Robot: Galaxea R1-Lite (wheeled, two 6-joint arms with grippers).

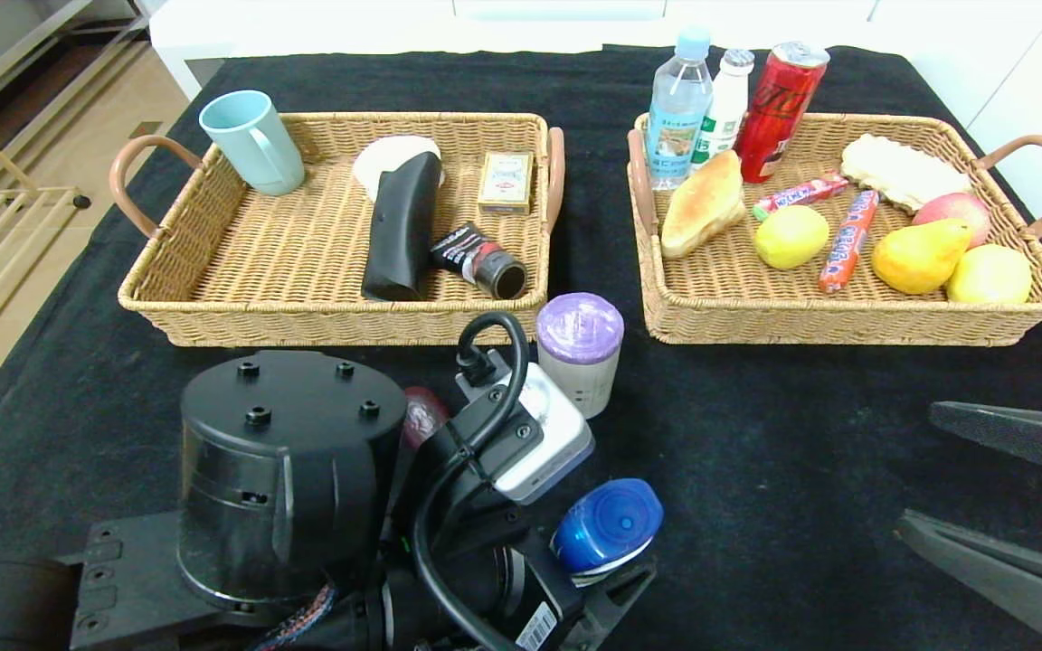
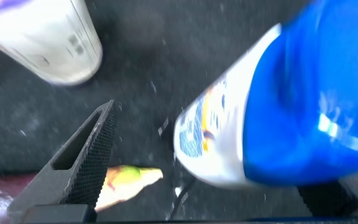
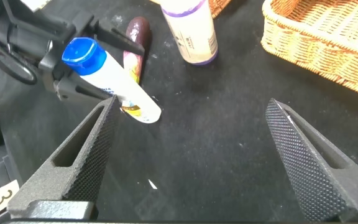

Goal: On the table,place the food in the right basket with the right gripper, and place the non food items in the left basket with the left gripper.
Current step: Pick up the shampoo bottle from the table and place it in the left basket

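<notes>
Left gripper (image 1: 607,565) sits low over the near edge of the black table (image 1: 756,434), a little left of centre, open around a white tube with a blue cap (image 1: 607,524); the right wrist view shows the tube (image 3: 107,78) between the open fingers with its white body slanting down toward the cloth. The left wrist view shows the blue cap (image 2: 309,99) close up with one ribbed finger (image 2: 86,155) beside it. Just beside the tube lies a dark red vegetable (image 3: 134,46), mostly hidden behind the left arm in the head view. A white jar with a purple lid (image 1: 580,353) stands upright on the cloth in front of the gap between the two baskets, near the left basket's front right corner. Left basket (image 1: 159,298), toward the far left of the table, holds a blue mug (image 1: 254,140), a black case (image 1: 403,226), a small box (image 1: 505,181) and a dark tube (image 1: 478,258). Right basket (image 1: 847,325), toward the far right, holds bottles, a red can (image 1: 779,108), bread (image 1: 702,203), candy sticks and fruit. Right gripper (image 1: 1009,506) hangs at the near right edge, fingers spread wide apart and holding nothing.
</notes>
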